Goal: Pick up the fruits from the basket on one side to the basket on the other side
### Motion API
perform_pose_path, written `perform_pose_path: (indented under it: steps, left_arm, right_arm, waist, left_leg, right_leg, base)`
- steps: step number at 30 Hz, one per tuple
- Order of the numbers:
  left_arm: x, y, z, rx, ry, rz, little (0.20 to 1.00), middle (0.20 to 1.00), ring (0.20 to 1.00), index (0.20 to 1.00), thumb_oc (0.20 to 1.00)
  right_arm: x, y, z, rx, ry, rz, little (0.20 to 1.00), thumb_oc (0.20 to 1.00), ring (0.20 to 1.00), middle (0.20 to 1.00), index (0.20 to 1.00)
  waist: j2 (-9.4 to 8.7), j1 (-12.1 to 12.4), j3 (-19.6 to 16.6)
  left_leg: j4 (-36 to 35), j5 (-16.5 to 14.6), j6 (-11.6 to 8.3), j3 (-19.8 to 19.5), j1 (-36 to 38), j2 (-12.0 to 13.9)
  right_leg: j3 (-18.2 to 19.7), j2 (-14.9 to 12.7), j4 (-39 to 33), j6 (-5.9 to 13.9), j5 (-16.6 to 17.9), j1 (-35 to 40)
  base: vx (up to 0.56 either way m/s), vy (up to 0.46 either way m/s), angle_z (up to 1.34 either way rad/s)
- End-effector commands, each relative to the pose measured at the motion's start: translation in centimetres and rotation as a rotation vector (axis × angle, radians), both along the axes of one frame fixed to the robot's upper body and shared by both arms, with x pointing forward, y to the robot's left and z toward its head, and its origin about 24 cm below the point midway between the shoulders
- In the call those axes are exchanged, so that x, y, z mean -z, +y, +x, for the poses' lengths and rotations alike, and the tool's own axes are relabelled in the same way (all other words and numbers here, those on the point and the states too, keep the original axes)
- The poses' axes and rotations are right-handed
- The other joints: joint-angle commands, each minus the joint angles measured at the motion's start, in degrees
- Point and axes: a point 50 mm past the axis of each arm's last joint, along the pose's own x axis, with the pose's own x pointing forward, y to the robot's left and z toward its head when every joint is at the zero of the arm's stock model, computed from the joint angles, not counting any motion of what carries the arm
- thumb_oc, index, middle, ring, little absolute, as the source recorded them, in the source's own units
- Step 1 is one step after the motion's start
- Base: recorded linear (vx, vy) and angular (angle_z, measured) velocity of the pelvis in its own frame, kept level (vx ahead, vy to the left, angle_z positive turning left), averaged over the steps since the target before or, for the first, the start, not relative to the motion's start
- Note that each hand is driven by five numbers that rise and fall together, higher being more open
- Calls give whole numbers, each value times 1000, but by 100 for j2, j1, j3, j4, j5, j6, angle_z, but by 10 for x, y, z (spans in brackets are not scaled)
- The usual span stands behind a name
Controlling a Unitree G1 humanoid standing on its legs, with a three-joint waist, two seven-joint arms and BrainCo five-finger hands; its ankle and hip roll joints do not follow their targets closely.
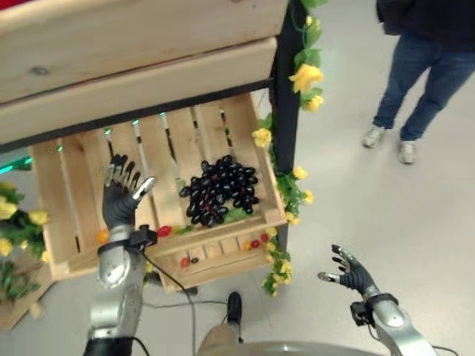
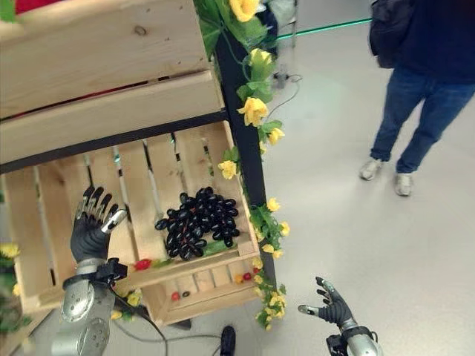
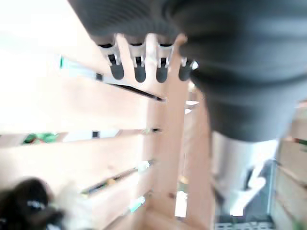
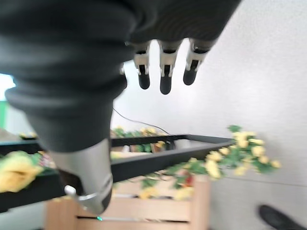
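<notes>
Right robot hand [image 1: 349,271] hung nearest, low over the floor [image 1: 386,215], well off the crate's front right corner; fingers spread, holding nothing, idle by the look of it.

Left robot hand [image 1: 121,194] was up over the crate [image 1: 67,200], fingers straight and fanned, empty. It sat above the bare slats toward the crate's left half, near the front rail. The left wrist view backed that up: straight fingers, plain slats past them, dark fruit off to one side.

Grapes [image 1: 220,189]: one dark bunch lying on the slats in the crate's right half, against the front right corner. Apart from the left robot hand, no contact, a few bare slats between.

Step in hand, as I read it: reach phase of the pick, nothing grasped yet. Next move called for shifting the left robot hand across toward the right end, coming down over the bunch, then closing round it. Grapes would be loose and lumpy, so a wrap-round grip rather than a pinch.

Further back: shelf board [image 1: 133,81] overhanging the crate's rear, tight headroom for the lift. Post [image 1: 286,111] with yellow flowers [image 1: 306,76] at the right end. A person [image 1: 419,67] stood beyond on the floor.
</notes>
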Motion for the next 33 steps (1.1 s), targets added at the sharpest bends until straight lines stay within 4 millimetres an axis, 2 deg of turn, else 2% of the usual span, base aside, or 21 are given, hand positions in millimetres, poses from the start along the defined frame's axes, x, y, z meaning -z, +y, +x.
perform_pose_path:
  steps: [1,2,3,4,5,10,14,23,33]
  left_arm:
    - [38,-4,-17,56,160,-47,1000,1000,1000,1000,1000]
    - [37,-5,-19,65,153,-61,1000,1000,1000,1000,1000]
    - [37,-5,-19,65,153,-61,1000,1000,1000,1000,1000]
    - [30,-3,-22,68,126,-62,1000,1000,1000,1000,1000]
    - [25,0,-25,60,105,-59,1000,1000,1000,1000,1000]
    - [7,10,-26,46,33,-52,1000,1000,1000,1000,1000]
    - [-7,16,-31,50,-25,-53,1000,1000,1000,1000,1000]
    - [-16,16,-49,89,-74,-77,1000,1000,1000,1000,1000]
    - [-3,10,-60,148,-12,-115,1000,1000,1000,1000,1000]
  right_arm:
    - [-36,3,31,-9,-224,15,1000,1000,1000,1000,1000]
    - [-36,4,31,-14,-222,17,1000,1000,1000,1000,1000]
    - [-36,4,31,-14,-222,17,1000,1000,1000,1000,1000]
    - [-36,7,32,-22,-222,26,1000,1000,1000,1000,1000]
    - [-36,7,32,-20,-225,32,1000,1000,1000,1000,1000]
    - [-31,9,28,-33,-197,45,1000,1000,1000,1000,1000]
    - [-27,10,24,-42,-171,59,1000,1000,1000,1000,1000]
    - [-25,7,19,-34,-162,68,1000,1000,1000,1000,1000]
    - [-32,0,19,-22,-191,50,1000,1000,1000,1000,1000]
  waist:
    - [-202,64,158]
    - [-222,65,125]
    - [-223,63,120]
    - [-224,81,73]
    - [-207,98,50]
    - [-61,39,-45]
    - [-59,61,-13]
    - [-14,128,68]
    - [-15,150,128]
  left_leg:
    - [185,566,-632,-467,170,578]
    - [219,403,-589,-496,235,512]
    - [219,405,-588,-497,228,511]
    - [195,203,-520,-610,412,362]
    - [157,144,-496,-697,463,287]
    - [17,234,-496,-589,594,308]
    - [166,270,-529,-576,599,351]
    - [360,285,-546,-605,511,408]
    - [377,439,-607,-682,313,397]
  right_leg:
    - [291,-115,-33,388,349,-592]
    - [273,-155,-33,413,385,-618]
    - [271,-156,-33,413,387,-624]
    - [260,-179,-33,442,433,-650]
    - [268,-172,-33,448,428,-676]
    - [234,-75,-33,386,384,-572]
    - [273,-37,-33,329,318,-397]
    - [327,14,-33,292,272,-338]
    - [191,-13,-33,291,342,-473]
  base:
    - [-59,-44,15]
    - [-29,-21,14]
    - [-54,-23,55]
    - [-39,-14,62]
    - [-36,-13,55]
    - [23,10,12]
    - [25,-2,7]
    - [-4,-19,-6]
    - [-23,-7,2]
